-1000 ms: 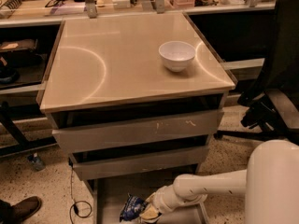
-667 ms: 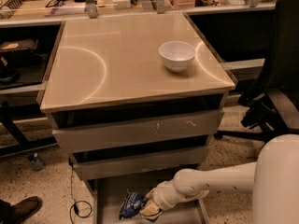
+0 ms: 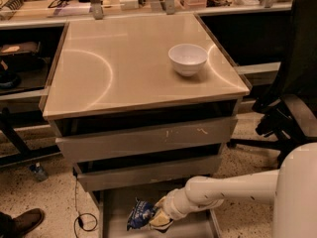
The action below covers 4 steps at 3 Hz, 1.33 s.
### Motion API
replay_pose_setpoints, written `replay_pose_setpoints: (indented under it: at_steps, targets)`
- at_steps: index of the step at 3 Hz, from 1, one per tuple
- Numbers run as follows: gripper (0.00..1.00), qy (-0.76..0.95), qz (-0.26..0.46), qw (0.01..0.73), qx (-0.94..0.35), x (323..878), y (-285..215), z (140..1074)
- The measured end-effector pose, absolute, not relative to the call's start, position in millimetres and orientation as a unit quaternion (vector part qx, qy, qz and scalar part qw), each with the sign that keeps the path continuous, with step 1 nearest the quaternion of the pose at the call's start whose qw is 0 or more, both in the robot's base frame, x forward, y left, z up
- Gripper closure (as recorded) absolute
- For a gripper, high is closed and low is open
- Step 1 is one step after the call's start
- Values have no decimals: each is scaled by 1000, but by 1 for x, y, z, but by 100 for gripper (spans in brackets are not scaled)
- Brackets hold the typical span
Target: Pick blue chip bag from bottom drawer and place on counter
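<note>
Has moved up since a second ago; now lifts blue chip bag (image 3: 140,214) in bottom drawer (image 3: 116,207). Gripper is shut on the bag. Expect light, crinkly, slippery foil, easily crushed.

the gripper (image 3: 159,219) in the bottom drawer (image 3: 117,206) hides part of the blue chip bag (image 3: 140,213).

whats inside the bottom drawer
The blue chip bag is held in the gripper, just off the bottom drawer floor. The drawer's back part is hidden under the drawers above.
</note>
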State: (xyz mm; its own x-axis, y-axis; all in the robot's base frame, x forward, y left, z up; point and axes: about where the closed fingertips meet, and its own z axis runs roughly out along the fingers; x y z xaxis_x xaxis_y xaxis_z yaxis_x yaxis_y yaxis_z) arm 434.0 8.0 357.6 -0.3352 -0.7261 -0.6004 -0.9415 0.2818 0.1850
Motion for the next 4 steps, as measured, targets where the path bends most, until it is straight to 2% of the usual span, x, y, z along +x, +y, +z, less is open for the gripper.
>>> replay_pose_setpoints:
  at_steps: [4]
  targets:
    - [100,784,170,276,-529,450,3,560]
